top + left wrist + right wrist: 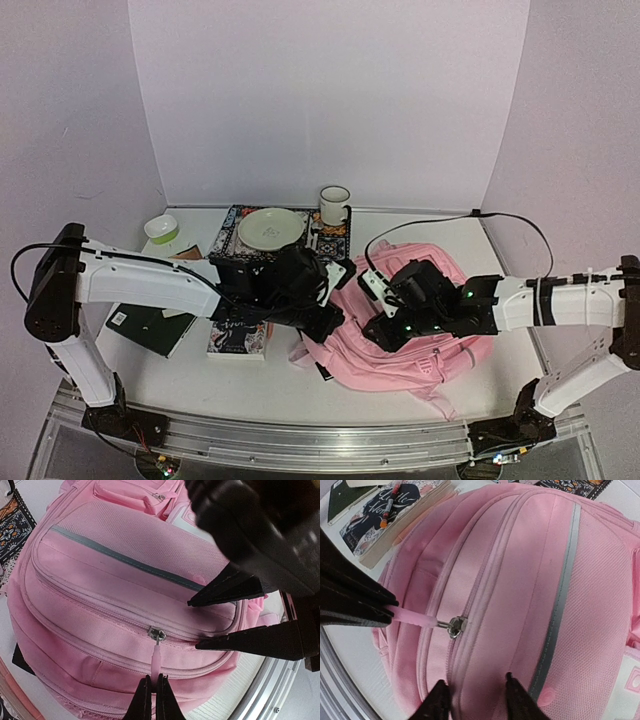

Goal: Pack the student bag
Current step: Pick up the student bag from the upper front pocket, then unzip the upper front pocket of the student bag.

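The student bag point(400, 368) lay flat on the table point(280, 390), right of centre and just in front of the two arms, its pink front facing up. On the wrist views we saw a grey strip running across the mesh panel, and below it a zip track with a metal slider point(156, 632). A pink pull tab point(156, 659) hung from the slider.

The left gripper point(152, 700) was clenched on the end of that pull tab, its two fingers pressed together with the tab between them. The right gripper point(476, 682) was released, with its fingers spread wide over the fabric on either side of the zip track, just beside the slider. We could not tell whether the tips touched the cloth.

Just to the left of the bag lay a paperback book point(238, 340), and further left a dark notebook point(150, 328). Behind them a pale green plate point(270, 228) rested on a patterned mat point(330, 240). A white mug point(334, 205) stood beside the plate, and a small green bowl point(161, 230) stood at the far left.
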Controlling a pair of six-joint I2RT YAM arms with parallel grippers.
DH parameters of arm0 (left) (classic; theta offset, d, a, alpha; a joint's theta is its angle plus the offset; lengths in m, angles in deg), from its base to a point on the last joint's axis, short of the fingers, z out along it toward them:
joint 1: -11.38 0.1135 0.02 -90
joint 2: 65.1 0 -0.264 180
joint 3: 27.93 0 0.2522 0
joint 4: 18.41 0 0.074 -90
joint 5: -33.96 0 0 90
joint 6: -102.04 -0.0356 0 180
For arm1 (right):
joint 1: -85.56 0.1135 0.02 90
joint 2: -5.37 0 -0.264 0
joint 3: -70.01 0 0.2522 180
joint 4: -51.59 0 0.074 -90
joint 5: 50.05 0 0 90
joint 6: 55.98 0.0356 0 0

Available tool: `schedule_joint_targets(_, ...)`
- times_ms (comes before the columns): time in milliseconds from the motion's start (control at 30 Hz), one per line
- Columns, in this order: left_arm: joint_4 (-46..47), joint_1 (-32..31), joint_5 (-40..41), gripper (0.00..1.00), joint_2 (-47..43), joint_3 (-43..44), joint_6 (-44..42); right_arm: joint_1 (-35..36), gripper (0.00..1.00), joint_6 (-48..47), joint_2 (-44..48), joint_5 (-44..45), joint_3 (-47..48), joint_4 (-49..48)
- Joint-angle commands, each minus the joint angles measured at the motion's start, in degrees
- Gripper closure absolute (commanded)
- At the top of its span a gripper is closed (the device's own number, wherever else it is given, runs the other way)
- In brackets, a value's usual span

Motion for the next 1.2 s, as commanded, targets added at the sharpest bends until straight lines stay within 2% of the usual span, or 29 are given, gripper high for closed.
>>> schedule_joint_targets(0,4.96,0.8,-0.54,1.0,-5.15,2.17,-0.01,0.17,0.75,-1.6,0.02,2.92,1.75,1.25)
schedule_joint_targets(100,4.96,1.64,-0.28,1.0,-5.59,2.07,-0.34,0.2,0.98,-2.26,1.48,3.33,0.9,2.66)
schedule_joint_targets(167,4.97,2.31,-0.24,1.0,-5.71,2.07,-0.73,0.17,1.0,-2.58,3.14,3.06,-0.09,3.52)
schedule_joint_targets(567,3.3,9.81,2.23,1.0,-5.06,2.56,-4.84,0.17,1.0,-4.62,16.78,-3.69,-4.61,10.25)
schedule_joint_targets(867,3.75,17.63,1.92,1.0,-0.79,4.48,-8.6,0.19,1.0,-3.51,23.37,-2.8,-6.51,12.16)
schedule_joint_targets(1067,8.11,17.4,-13.13,1.0,-1.16,3.67,-7.16,0.2,0.99,-2.44,18.65,2.24,-3.56,10.68)
schedule_joint_targets(1167,9.82,17.03,-16.01,1.0,-2.21,2.43,-5.54,0.16,0.82,-2.2,14.7,2.1,-1.66,7.92)
